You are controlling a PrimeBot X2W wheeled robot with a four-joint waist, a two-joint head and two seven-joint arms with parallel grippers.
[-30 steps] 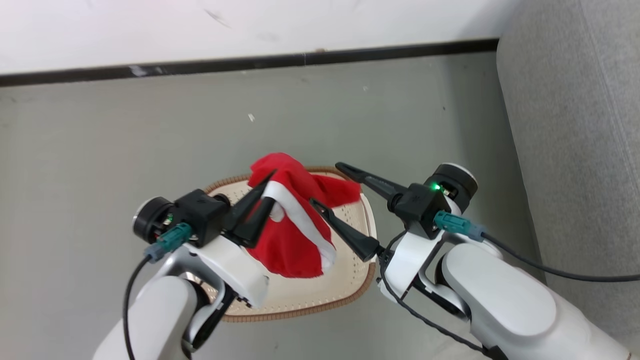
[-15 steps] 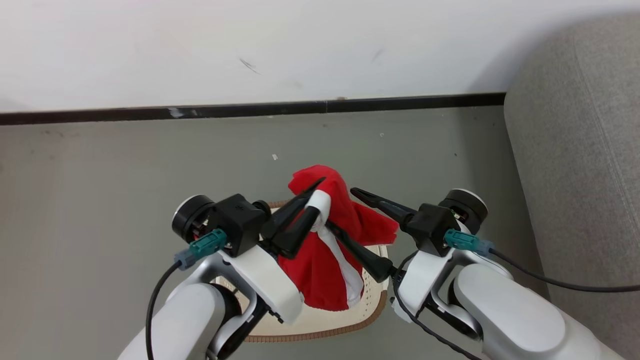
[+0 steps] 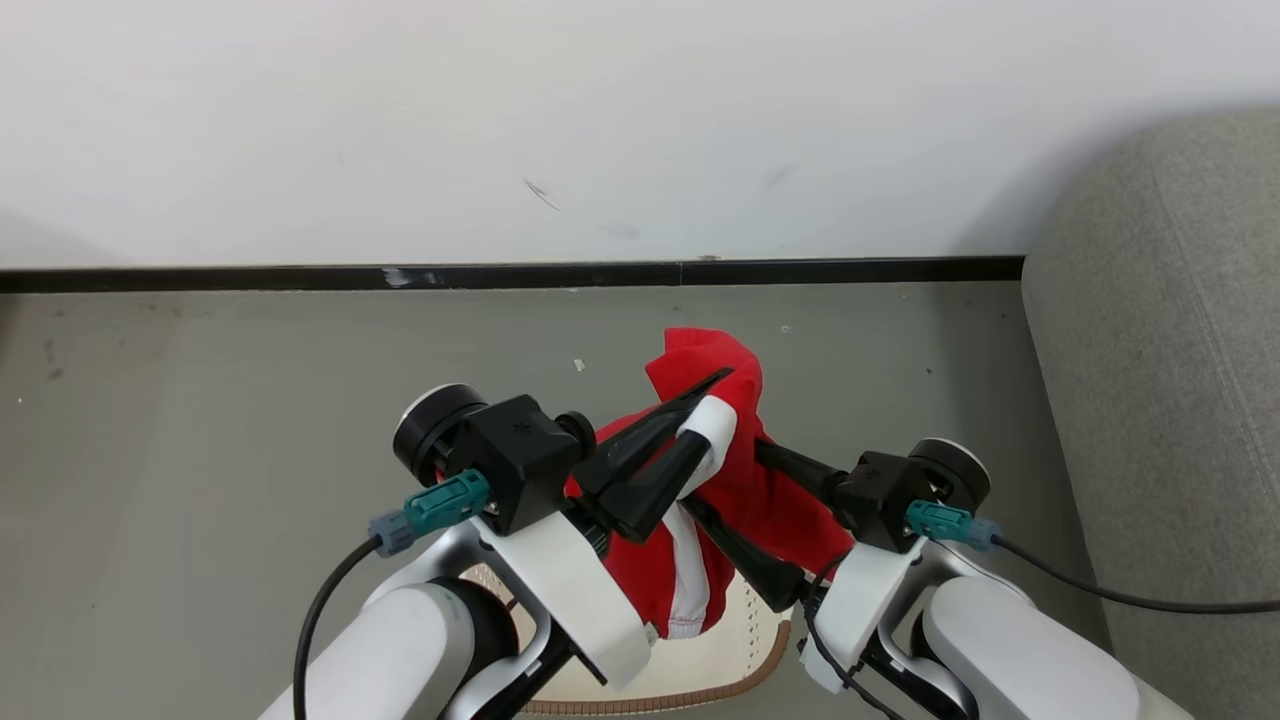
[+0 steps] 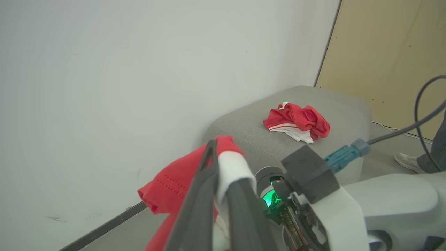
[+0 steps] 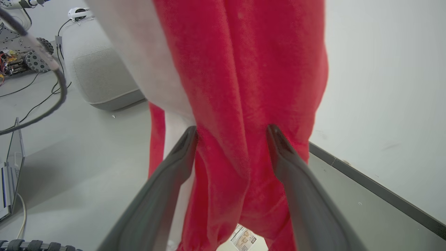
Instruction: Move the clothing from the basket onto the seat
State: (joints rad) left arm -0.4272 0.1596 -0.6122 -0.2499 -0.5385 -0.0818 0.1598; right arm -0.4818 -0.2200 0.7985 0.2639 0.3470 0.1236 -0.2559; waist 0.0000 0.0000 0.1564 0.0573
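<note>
Pinching a red garment (image 3: 745, 500) by its white band in the left hand (image 3: 714, 406), fingers drawn narrow on the cloth, and holding it up in the air above the basket (image 3: 745, 640) on the floor, with the grey sofa (image 3: 1170, 400) off to the right, well apart. Holding the right hand (image 5: 231, 129) spread wide, one finger on each side of the hanging folds, straddling them without clamping. Showing, in the left wrist view, a second red garment (image 4: 298, 122) lying crumpled on top of the sofa. Judging the regrasp with the right hand above the basket to be the step in hand, with the drop not yet made. Risking a slip: gripping only a thin fold at the band, so likely losing the cloth to a quick swing, back into the basket or onto the floor. Risking a snag too: brushing the loose lower hem against the wide right fingers or the basket rim, possibly tugging the fabric out of the pinch or dragging the basket along. Risking a short release as well, letting the garment slide off the sofa's rounded edge.
</note>
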